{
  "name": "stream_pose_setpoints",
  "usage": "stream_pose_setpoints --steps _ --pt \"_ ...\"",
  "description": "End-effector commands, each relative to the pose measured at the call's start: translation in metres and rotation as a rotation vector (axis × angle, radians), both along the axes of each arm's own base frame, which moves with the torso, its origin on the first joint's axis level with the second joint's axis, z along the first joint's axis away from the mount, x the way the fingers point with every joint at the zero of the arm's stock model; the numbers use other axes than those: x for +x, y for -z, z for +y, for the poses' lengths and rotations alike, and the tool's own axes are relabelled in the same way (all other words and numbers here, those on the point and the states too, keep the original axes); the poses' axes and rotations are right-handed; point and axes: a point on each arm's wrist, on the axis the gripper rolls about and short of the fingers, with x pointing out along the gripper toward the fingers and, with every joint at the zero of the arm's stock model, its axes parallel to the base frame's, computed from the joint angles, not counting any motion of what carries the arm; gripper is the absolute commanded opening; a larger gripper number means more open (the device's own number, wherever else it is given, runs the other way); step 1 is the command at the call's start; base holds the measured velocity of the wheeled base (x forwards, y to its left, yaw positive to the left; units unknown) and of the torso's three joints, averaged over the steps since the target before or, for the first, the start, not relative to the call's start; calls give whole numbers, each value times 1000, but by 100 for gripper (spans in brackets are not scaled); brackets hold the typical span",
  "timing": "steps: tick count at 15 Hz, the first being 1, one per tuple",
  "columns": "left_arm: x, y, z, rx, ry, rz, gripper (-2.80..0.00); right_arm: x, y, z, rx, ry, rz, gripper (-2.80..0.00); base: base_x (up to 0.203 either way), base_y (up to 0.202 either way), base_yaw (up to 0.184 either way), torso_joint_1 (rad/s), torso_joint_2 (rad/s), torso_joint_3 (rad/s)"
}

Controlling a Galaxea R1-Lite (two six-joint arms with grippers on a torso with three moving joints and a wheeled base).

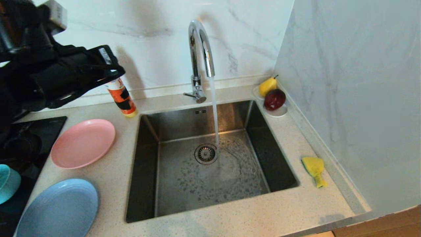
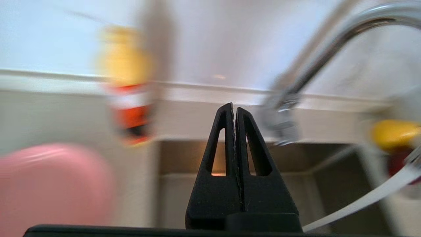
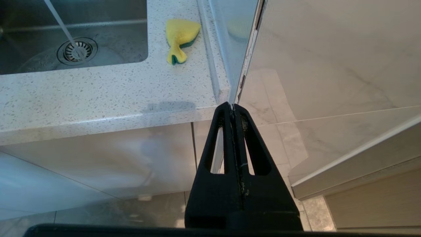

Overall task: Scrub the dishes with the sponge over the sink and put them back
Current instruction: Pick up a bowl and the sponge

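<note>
Teal bowl (image 1: 7, 182): at the far left edge of the head view, partly cut off, resting on a dark cooktop (image 1: 33, 138). Left tool (image 1: 113, 70): raised above the surface at upper left, fingers pressed together, gripping nothing, its tip in front of an orange-labelled bottle (image 1: 123, 98) that stands against the back wall. Pink plate (image 1: 83, 143): flat on the speckled white surface (image 1: 230, 217), left of the sink. Light blue plate (image 1: 59, 209): flat on the same surface, nearer the front edge than the pink plate and apart from it. Sink (image 1: 269, 158): dark steel basin with a round drain strainer (image 1: 206, 153) at its centre; a chrome gooseneck tap (image 1: 200, 49) behind it runs a stream of water into the basin beside the strainer. White saucer (image 1: 278, 113): at the back right corner, carrying a yellow pear (image 1: 267, 86) and a dark red apple (image 1: 274, 99), touching each other. Sponge (image 1: 314, 169): yellow, crumpled, lying on the surface right of the sink, near the side wall. Right tool (image 3: 233, 107): held out past the front edge, above the surface level, fingers closed together, empty.
</note>
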Motion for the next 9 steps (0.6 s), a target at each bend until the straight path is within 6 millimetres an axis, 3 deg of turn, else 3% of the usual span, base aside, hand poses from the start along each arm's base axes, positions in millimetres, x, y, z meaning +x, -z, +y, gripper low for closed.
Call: stream_pose_setpoints --steps 1,6,9 --pt "-77 -25 22 2 -97 -71 -280 0 0 0 0 -1 0 -280 0 0 0 0 0 0" --pt "-195 -19 53 66 -237 77 -280 0 0 0 0 -2 0 -280 0 0 0 0 0 0" --pt "-219 6 62 75 -378 138 -280 0 0 0 0 -1 0 -280 0 0 0 0 0 0"
